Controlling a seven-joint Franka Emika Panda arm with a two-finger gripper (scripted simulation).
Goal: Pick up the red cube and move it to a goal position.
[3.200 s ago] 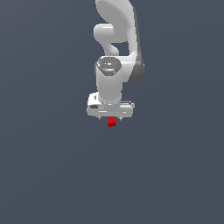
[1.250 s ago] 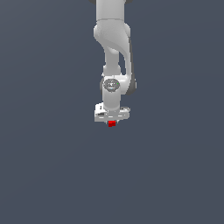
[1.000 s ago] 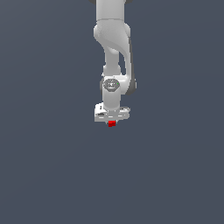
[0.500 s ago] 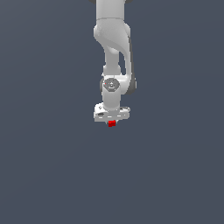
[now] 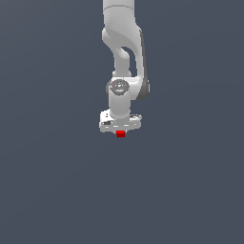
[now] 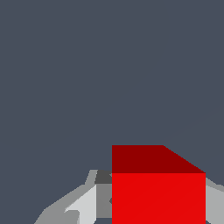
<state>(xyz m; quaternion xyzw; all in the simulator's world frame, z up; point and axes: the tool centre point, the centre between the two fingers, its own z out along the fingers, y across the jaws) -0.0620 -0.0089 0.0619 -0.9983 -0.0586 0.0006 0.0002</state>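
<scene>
The red cube point(image 5: 120, 134) is a tiny bright red block just under the white gripper point(image 5: 120, 131) in the exterior view, near the middle of the picture. The white arm comes down from above and the hand points downward. In the wrist view the red cube point(image 6: 158, 192) fills much of the picture and sits between the two grey fingers point(image 6: 76, 210), which close on its sides. The gripper point(image 6: 158, 205) is shut on the cube. The fingertips are hidden behind the cube in the exterior view.
A plain dark grey surface point(image 5: 57, 190) fills the background in both views. No other objects, containers or edges show.
Compared with 3.2 s ago the arm has changed pose and the hand with the cube sits slightly lower. Over the last second the arm has shifted slightly.
</scene>
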